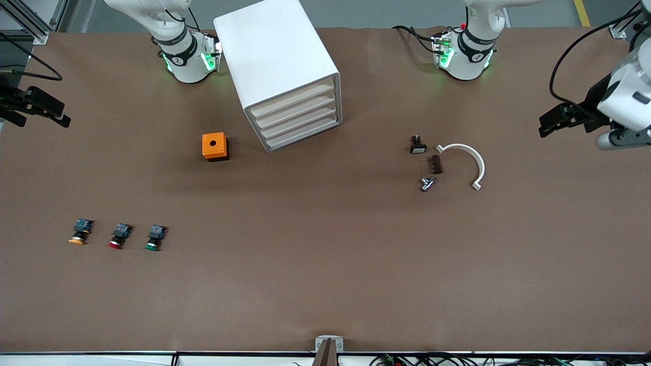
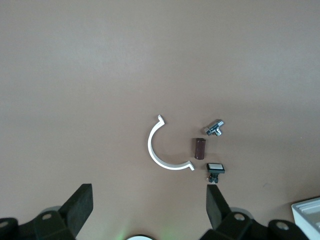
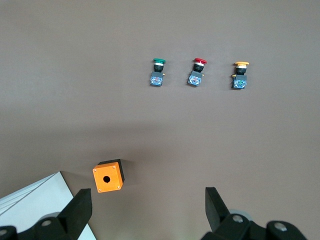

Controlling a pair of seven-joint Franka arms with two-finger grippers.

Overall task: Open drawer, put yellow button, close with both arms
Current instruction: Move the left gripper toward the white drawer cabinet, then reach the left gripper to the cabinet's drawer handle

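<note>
The front camera looks down from high across the table, facing both arm bases. Each wrist camera hangs high, looking straight down: the left shares the white clamp, the right the orange box.

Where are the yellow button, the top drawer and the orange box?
yellow button (image 1: 78, 240), front view, on its yellow cap.
top drawer (image 1: 292, 99), front view, on its cream front.
orange box (image 1: 214, 145), front view, on its top face beside the hole.

Robotics lab: brown-papered table, aluminium framing (cables along edge).
</note>
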